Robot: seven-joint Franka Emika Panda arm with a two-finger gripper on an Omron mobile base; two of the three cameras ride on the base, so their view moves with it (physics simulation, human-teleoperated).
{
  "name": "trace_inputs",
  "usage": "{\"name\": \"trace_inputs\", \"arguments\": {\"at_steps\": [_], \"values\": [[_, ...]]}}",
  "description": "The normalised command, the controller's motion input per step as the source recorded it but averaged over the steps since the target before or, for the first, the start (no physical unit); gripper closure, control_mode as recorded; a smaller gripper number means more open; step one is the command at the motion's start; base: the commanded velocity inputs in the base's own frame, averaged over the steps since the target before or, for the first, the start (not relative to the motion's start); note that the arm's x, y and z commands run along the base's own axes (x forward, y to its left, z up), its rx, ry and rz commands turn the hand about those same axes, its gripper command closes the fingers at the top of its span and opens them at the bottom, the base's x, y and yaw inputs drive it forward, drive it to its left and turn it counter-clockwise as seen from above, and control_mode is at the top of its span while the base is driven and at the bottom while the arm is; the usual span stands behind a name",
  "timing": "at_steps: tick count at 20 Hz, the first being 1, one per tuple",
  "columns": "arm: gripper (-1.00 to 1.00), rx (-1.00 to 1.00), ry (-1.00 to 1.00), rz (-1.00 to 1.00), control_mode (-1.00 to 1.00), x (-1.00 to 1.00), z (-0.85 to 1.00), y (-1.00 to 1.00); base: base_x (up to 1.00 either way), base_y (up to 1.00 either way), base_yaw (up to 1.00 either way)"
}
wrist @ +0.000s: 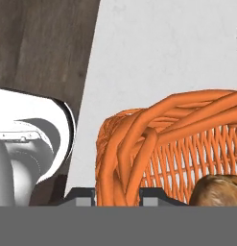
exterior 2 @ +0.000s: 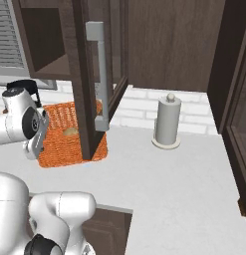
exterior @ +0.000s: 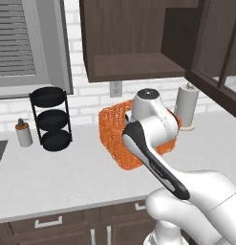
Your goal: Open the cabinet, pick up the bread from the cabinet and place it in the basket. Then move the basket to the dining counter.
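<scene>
**Fingers clamped on basket rim, bread inside**

Cabinet (exterior: 138,43) hangs over the tabletop (exterior: 67,177) w/ its door swung open; in right base view the door (exterior 2: 87,74) & its long silver handle (exterior 2: 100,74) stand in front of the basket. Lower shelf looks bare.

Basket (exterior: 117,139), orange woven, sits on the tabletop toward the back wall, below the cabinet, between the black 3-tier rack (exterior: 51,119) and the paper towel roll (exterior: 186,107). The arm covers much of it in left base view.

Fingers (wrist: 117,196): nearly closed, one tip on each side of the basket's rim at a corner, so they hold the rim (hand view). Tips barely visible at the bottom edge.

Bread (exterior 2: 70,131), small tan loaf, lies on the basket floor, just inside the wall near the gripped corner; in hand view it shows at lower right in front of the weave.

Soap bottle (exterior: 24,133) stands left of the rack, near the sink edge.
</scene>
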Motion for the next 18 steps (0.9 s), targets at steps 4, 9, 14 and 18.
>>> {"name": "trace_inputs", "arguments": {"at_steps": [4,9,14,18], "values": [[1.00,0.00,-0.08,0.06,-1.00,0.06,0.34,0.00,0.00,0.00,0.00],[1.00,0.01,0.00,0.00,-1.00,0.00,0.00,0.00,0.00,0.00,0.00],[1.00,0.00,0.00,0.00,-1.00,0.00,0.00,0.00,0.00,0.00,0.00],[1.00,0.00,0.00,0.00,-1.00,0.00,0.00,0.00,0.00,0.00,0.00]]}}
